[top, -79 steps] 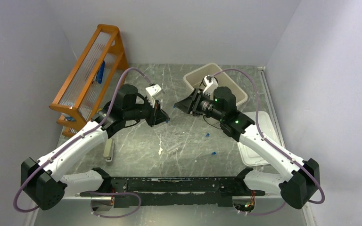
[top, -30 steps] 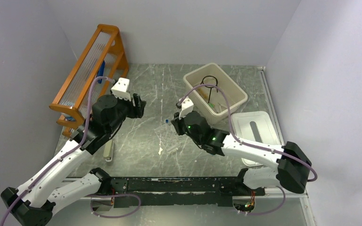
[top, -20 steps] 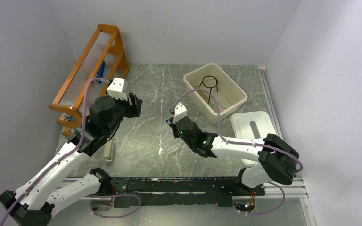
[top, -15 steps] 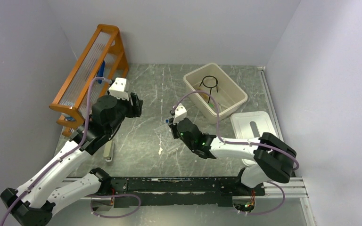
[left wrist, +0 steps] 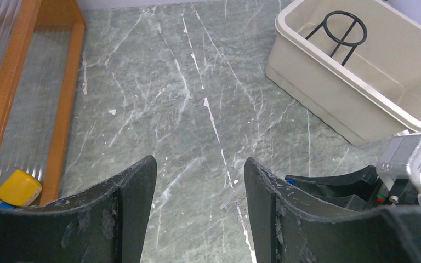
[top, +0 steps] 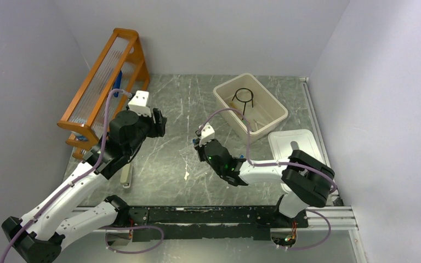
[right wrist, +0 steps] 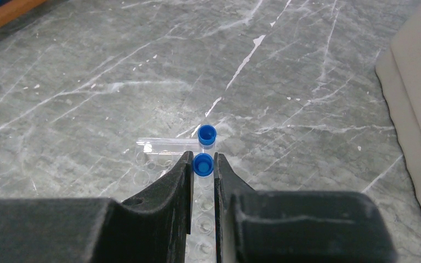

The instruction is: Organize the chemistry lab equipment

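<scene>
Grip is the thing to mind, I judge: the right tool is closed on a clear blue-capped tube, its cap right at the tool's tip. A straight lift should keep it from nudging the second capped tube, which stands upright in the clear rack just ahead of that tip, nearly touching. The left tool hangs open and empty, well to the side.
</scene>
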Tool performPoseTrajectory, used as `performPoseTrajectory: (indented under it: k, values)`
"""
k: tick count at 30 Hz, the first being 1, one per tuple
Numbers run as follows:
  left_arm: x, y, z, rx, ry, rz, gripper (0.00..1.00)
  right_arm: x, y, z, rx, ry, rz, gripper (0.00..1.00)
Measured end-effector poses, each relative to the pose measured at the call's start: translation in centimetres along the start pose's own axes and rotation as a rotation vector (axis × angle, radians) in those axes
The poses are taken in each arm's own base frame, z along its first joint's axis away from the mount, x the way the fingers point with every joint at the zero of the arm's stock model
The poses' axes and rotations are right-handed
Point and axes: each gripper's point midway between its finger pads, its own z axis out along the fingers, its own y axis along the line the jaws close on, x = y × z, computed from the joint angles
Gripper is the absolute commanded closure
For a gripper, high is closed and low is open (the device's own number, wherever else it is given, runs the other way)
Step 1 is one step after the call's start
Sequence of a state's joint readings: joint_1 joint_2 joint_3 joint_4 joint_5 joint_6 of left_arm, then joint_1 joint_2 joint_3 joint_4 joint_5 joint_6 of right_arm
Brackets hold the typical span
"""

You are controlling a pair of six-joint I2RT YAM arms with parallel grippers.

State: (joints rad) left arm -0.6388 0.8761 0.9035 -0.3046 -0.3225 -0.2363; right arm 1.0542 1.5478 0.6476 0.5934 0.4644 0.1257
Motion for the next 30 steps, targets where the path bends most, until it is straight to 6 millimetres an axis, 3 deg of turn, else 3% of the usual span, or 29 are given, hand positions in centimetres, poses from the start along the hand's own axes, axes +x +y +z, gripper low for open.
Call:
performPoseTrajectory:
  k: [17,22,26,30]
  values:
    - [0.2,0.1,0.2,-0.009,0.007,0.003,0.36,2.6,-0.3,1.0,0.031,0.064,-0.046,0.88]
    - [0.2,0.2,0.2,-0.013,0.005,0.003,0.36,2.5,-0.1,1.2,0.032,0.073,-0.046,0.73]
    - [0.2,0.2,0.2,-0.015,0.005,0.003,0.36,2.6,0.0,1.2,0.032,0.096,-0.043,0.54]
    - [0.2,0.2,0.2,-0.016,0.005,0.003,0.36,2.5,-0.2,0.5,0.031,0.125,-0.036,0.47]
